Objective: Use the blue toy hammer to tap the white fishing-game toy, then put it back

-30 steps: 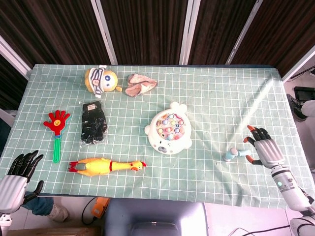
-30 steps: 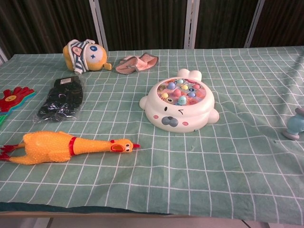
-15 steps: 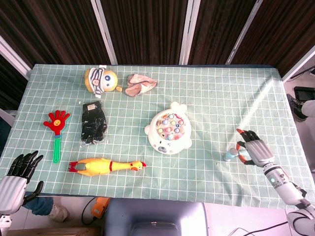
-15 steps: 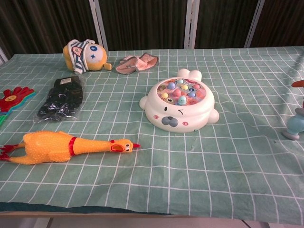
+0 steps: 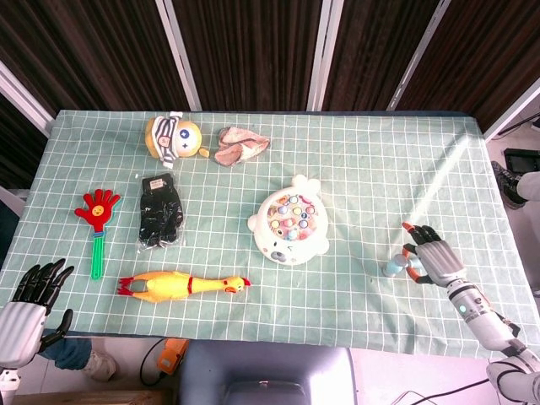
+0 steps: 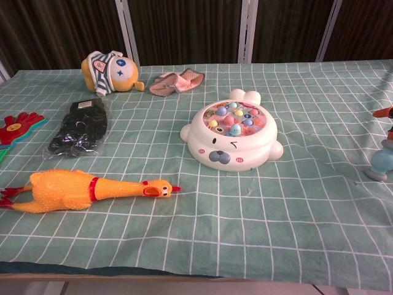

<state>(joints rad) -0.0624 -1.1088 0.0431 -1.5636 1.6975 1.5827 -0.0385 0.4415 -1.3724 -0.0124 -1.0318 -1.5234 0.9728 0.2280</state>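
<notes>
Leftward along the right edge of the surface point(image 5: 354, 152), the right hand point(image 5: 432, 256) has closed in on the hammer point(image 5: 394, 267), fingers spread around it but apparently not yet clenched. Largest of the task's things, the fishing toy point(image 5: 290, 228) sits mid-surface, hard plastic. Off the near left corner the left hand point(image 5: 35, 288) hangs empty, fingers apart. The hammer likely is light, stiff plastic; take its handle. Chest view crops it; contact is unclear.
</notes>
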